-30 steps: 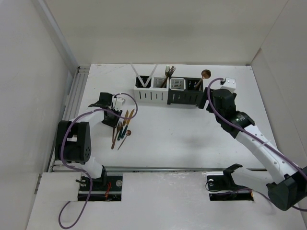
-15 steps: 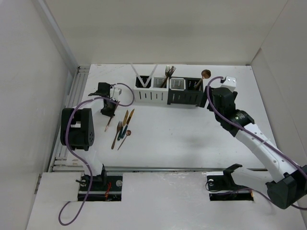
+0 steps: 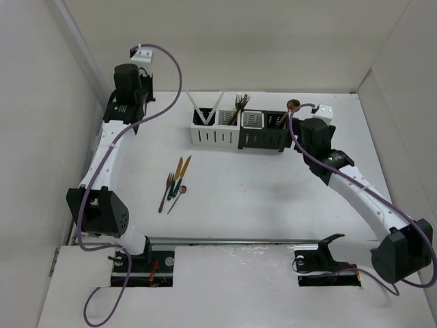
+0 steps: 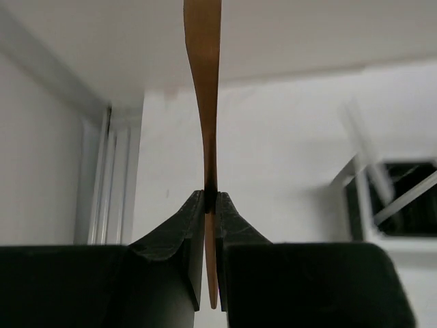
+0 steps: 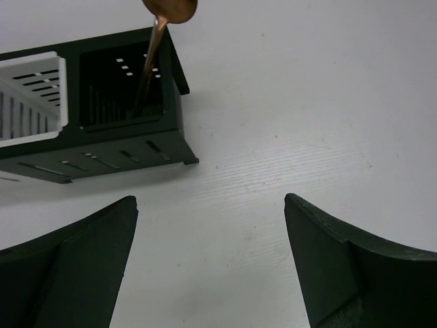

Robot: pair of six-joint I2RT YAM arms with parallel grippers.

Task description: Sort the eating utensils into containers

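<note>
Left wrist view: thin copper-coloured flat utensil (image 4: 203,82) edge-on, top cut by frame edge; type unclear. Slotted caddy row (image 4: 410,225) behind: blurred, cut at rt edge. Rt wrist view: copper spoon (image 5: 153,58) bowl clipped at top, white slotted caddy (image 5: 31,96) clipped at left. Overhead: loose utensils (image 3: 175,183) too small to ID.

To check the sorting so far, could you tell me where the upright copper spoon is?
In the top view, the copper spoon stands in the black caddy at the row's right end, just beyond the open right gripper.
</note>
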